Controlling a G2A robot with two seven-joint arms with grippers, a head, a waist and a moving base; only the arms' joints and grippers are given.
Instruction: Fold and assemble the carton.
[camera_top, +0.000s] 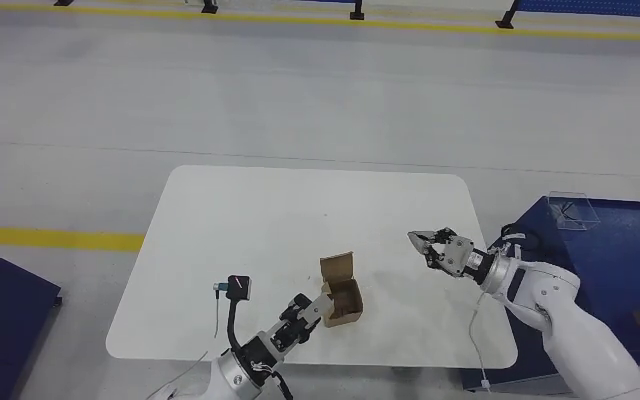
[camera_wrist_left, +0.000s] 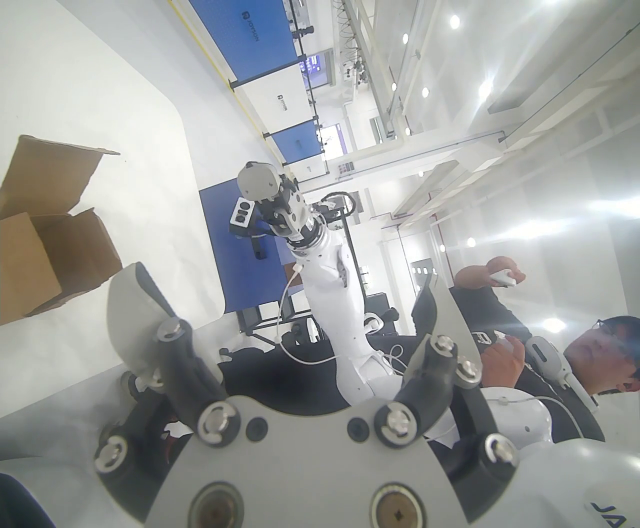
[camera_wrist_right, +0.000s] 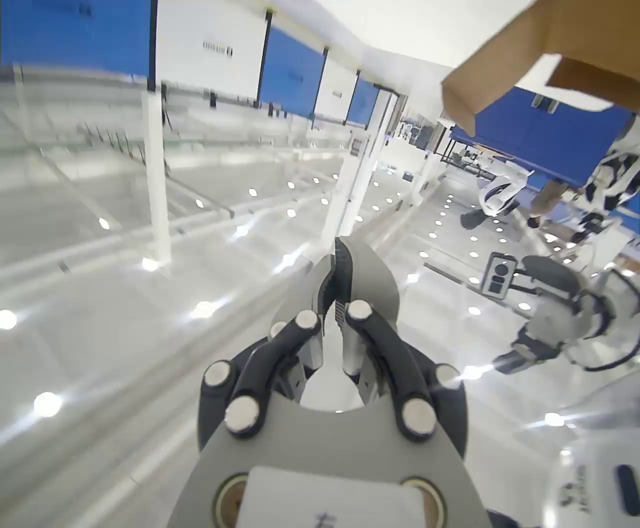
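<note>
The carton (camera_top: 341, 292) stands formed, but its lid is upright and not yet closed. My left pincer (camera_top: 320, 303) gapes empty beside it. My right pincer (camera_top: 416, 238) is pinched closed on nothing.

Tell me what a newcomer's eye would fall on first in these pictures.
The small brown carton stands open, one flap upright, near the front edge of the white table. The left tool, spread open, sits close beside it, though contact cannot be judged. The right tool hangs shut above the table's right part, apart from the carton.
</note>
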